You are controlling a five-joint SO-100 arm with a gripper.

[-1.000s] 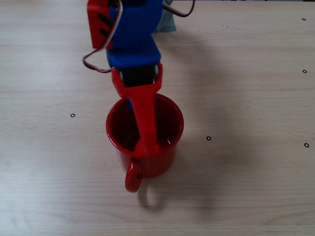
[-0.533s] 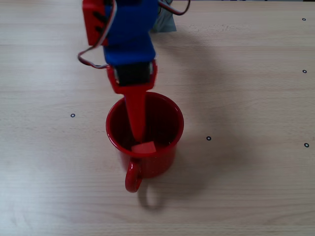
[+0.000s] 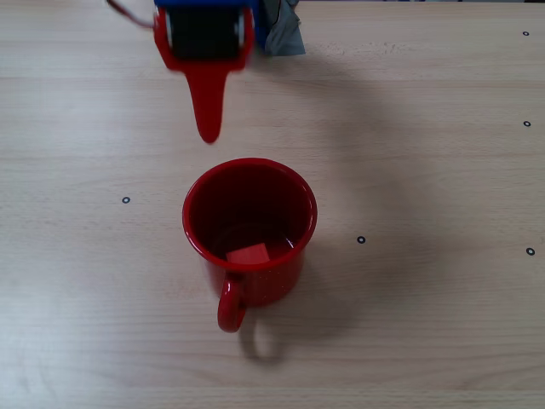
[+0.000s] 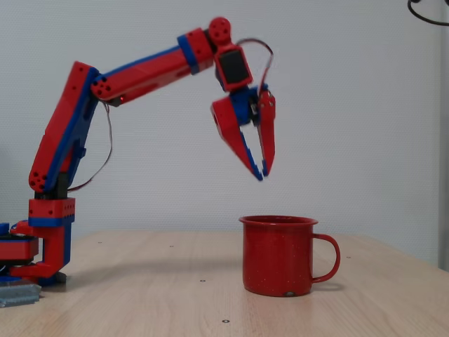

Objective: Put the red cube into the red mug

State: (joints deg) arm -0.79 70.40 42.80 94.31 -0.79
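Note:
The red mug (image 3: 189, 223) stands upright on the wooden table, its handle pointing toward the lower edge of a fixed view. The red cube (image 3: 249, 254) lies on the mug's bottom, against the wall nearest the handle. My gripper (image 3: 208, 132) hangs beyond the far rim, clear of the mug, with only one long red finger showing from this angle. In the side fixed view the gripper (image 4: 262, 172) is high above the mug (image 4: 270, 256), pointing down, its fingertips together with nothing between them. The mug's wall hides the cube in that view.
The arm's base (image 4: 43, 246) stands at the table's left end in the side view. A grey block (image 3: 285, 36) lies near the top edge in the overhead view. Small black dots (image 3: 360, 239) mark the tabletop.
The gripper has lifted out of the mug and drawn back toward the top of the picture. The cube, let go half a second ago, stays in the mug.

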